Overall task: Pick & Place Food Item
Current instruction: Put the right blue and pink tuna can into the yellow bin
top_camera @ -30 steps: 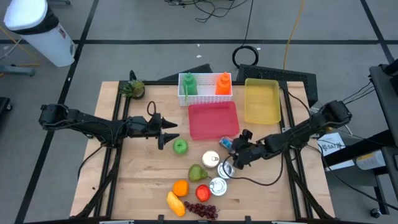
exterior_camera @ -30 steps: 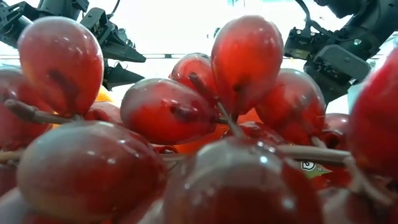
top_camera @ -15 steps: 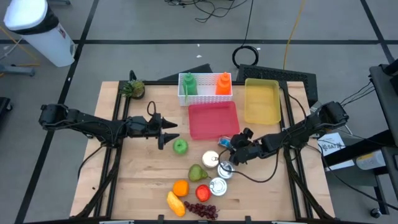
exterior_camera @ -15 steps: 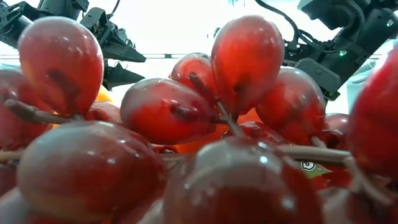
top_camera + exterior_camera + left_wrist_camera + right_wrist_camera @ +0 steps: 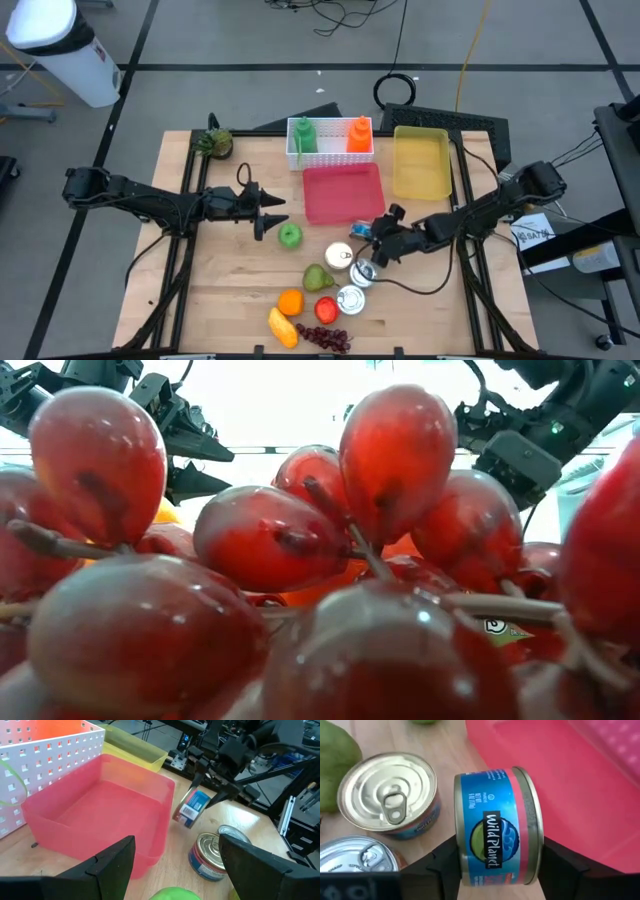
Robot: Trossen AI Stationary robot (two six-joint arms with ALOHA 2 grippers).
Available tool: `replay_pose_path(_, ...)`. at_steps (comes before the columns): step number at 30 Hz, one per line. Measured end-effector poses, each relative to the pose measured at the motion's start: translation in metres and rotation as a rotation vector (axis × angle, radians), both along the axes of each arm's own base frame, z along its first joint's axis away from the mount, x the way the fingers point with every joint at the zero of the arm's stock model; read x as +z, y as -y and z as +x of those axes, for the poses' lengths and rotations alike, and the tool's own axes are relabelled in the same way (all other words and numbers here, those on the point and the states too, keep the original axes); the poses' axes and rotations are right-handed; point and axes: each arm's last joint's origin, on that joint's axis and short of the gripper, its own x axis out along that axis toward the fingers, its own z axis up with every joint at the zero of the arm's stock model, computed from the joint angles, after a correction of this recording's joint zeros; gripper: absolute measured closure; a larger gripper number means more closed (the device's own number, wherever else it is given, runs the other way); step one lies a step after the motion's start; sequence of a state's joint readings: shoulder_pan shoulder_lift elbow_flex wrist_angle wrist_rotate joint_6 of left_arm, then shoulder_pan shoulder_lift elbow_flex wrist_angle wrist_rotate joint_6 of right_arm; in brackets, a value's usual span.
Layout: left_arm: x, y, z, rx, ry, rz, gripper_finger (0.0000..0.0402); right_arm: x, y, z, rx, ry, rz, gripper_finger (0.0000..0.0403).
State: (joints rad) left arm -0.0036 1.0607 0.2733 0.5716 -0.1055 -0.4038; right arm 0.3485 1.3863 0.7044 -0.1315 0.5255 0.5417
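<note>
My right gripper [image 5: 372,234] is shut on a blue-labelled can [image 5: 495,847], just off the near right corner of the red bin [image 5: 343,192]. The left wrist view shows the can [image 5: 191,809] in the air beside that bin. My left gripper [image 5: 272,218] is open and empty, just left of a green apple [image 5: 290,235] that rests on the table; the apple's top shows between its fingers [image 5: 172,894]. Three more cans [image 5: 339,257] [image 5: 351,299] stand upright on the table. My right gripper pinches the blue can between its two fingers, one finger [image 5: 442,865] on each flat end [image 5: 534,827]. The fingers come from the table's right, slanting down. The can lies on its side, a little tilted, lifted clear of the table.
A yellow bin [image 5: 421,162] stands right of the red bin, and a white basket [image 5: 330,140] with a green and an orange bottle stands behind it. A pear [image 5: 318,277], an orange [image 5: 290,301], a red fruit [image 5: 326,309] and grapes [image 5: 325,338] lie near the front edge. The grapes [image 5: 270,560] fill the low view.
My right gripper has shifted a little toward the red bin and closed on the blue can. My left gripper has kept still.
</note>
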Motion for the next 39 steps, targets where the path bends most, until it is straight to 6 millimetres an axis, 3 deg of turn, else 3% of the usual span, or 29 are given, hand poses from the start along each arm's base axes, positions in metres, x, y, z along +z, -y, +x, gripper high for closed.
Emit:
replay_pose_path(14,0.0,0.0,0.0,0.0,-0.001,0.0,0.01,0.038,0.008,-0.012,-0.015,0.15,-0.144,0.0204)
replay_pose_path(28,0.0,0.0,0.0,0.0,-0.001,-0.001,0.01,0.043,0.017,-0.017,-0.19,0.16,-0.365,0.0204)
replay_pose_path(33,0.0,0.0,0.0,0.001,-0.002,-0.001,0.0101,0.047,0.037,-0.023,-0.3,0.114,-0.448,0.0205)
replay_pose_path(39,-0.001,0.0,0.0,0.0,-0.009,-0.001,0.01,0.047,0.081,-0.039,-0.466,-0.048,-0.498,0.0209)
